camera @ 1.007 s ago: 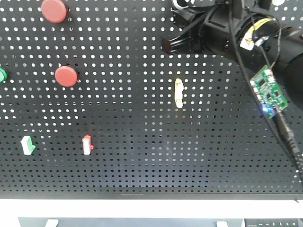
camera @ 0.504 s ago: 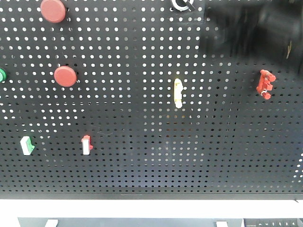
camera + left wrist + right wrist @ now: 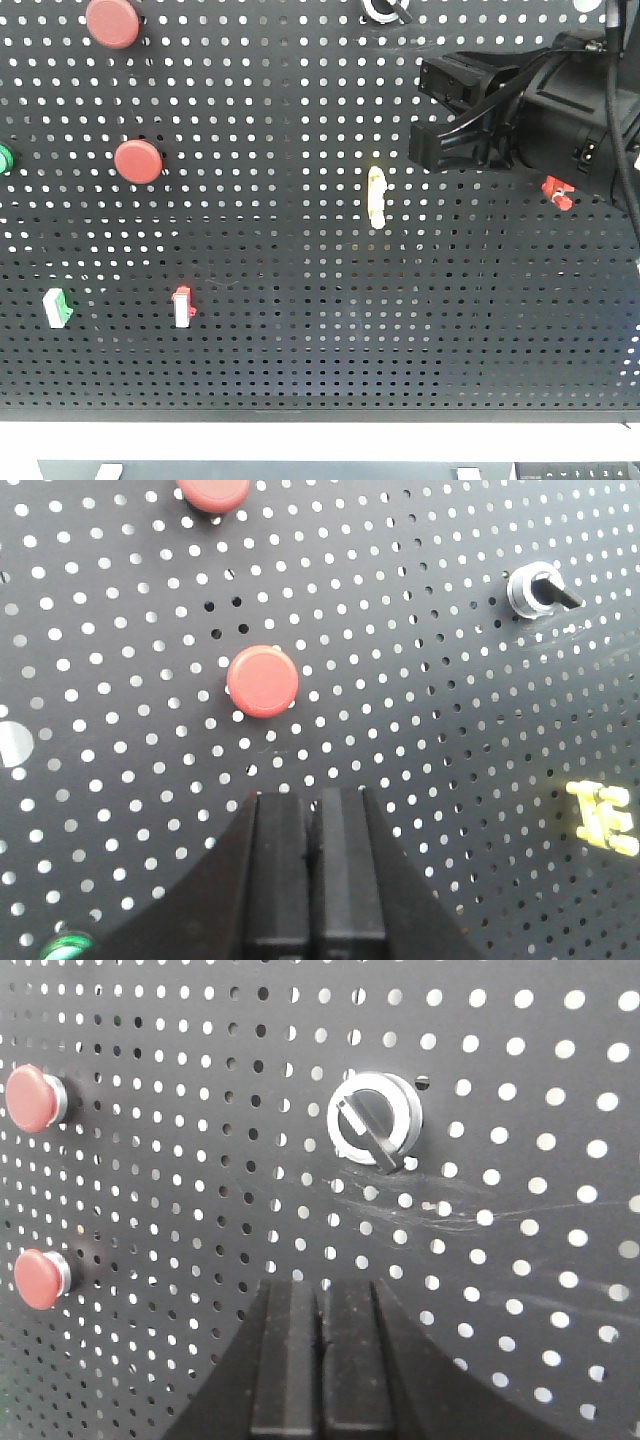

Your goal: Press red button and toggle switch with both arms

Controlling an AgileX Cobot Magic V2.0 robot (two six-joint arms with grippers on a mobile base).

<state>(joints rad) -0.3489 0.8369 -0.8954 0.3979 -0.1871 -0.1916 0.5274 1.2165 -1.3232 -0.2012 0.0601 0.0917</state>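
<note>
**A:** Going left to right: the left gripper point(image 3: 315, 880) has its jaws clenched on nothing, and the red button point(image 3: 263, 681) sits just above them on the pegboard point(image 3: 420, 780), slightly left.

**B:** And the right gripper point(image 3: 320, 1360)?

**A:** Clenched and empty too. The toggle switch point(image 3: 374, 1120) is above it, a touch right, lever slanted upper-left to lower-right. Nothing blocks either; the yellow clip point(image 3: 377, 197) hangs lower down.

Right end effector point(image 3: 435, 115): matte black, blocky rectangular fingers on a rounded black housing, with black cables running along it. In both wrist views, each end effector point(image 3: 312, 865) point(image 3: 318, 1355) shows two flat black fingers on a flared black base.
</note>
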